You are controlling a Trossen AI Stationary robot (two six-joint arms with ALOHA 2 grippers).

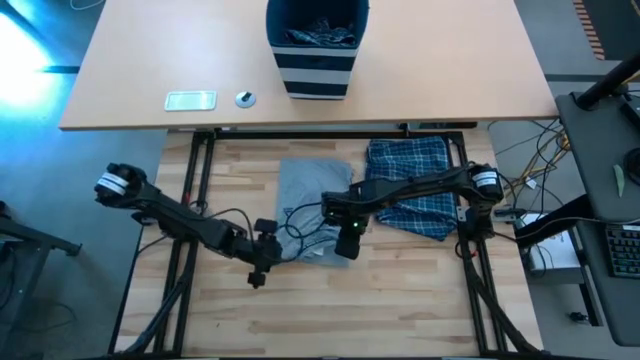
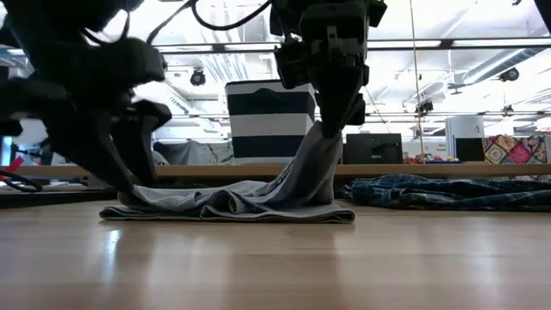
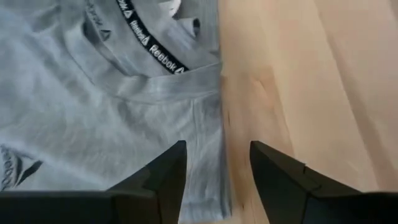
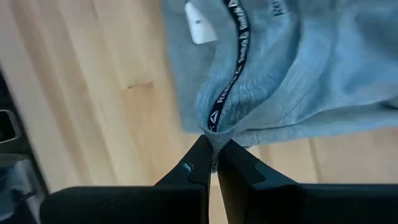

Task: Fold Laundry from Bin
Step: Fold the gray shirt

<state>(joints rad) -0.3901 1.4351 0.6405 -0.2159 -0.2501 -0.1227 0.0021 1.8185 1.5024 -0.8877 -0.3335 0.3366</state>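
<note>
Grey T-shirt [image 1: 308,205] hangs by its collar from the pinched-shut right tool [image 4: 213,163]; beside its edge, the left tool [image 3: 214,168] gapes empty.

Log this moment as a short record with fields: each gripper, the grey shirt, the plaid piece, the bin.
left gripper: fingers apart, low at the grey T-shirt's edge, gripping nothing
right gripper: fingers shut on the grey T-shirt's neckline, lifting it off the table
grey T-shirt: mostly flat on the wooden table, one part pulled up
plaid garment: lying on the table beside the T-shirt, under the right arm
bin: upright on the far table, cloth inside
</note>
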